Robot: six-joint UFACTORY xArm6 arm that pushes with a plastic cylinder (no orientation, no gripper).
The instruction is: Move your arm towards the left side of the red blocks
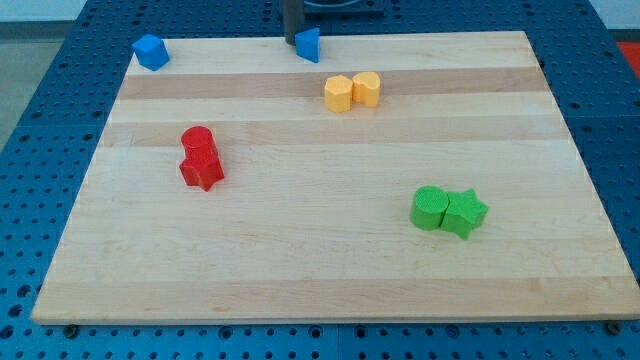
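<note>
Two red blocks touch at the board's left-middle: a red cylinder (pixel 198 140) and, just below it, a red star (pixel 202 169). My tip (pixel 291 39) is at the view's top edge of the board, right against the left side of a blue block (pixel 309 45). The tip is far up and to the right of the red blocks, well apart from them.
Another blue block (pixel 150 51) sits at the board's top left corner. A yellow hexagon (pixel 339 94) and a yellow heart (pixel 367 88) touch at the upper middle. A green cylinder (pixel 429 208) and a green star (pixel 464 213) touch at the lower right. The wooden board (pixel 320 280) lies on a blue perforated table.
</note>
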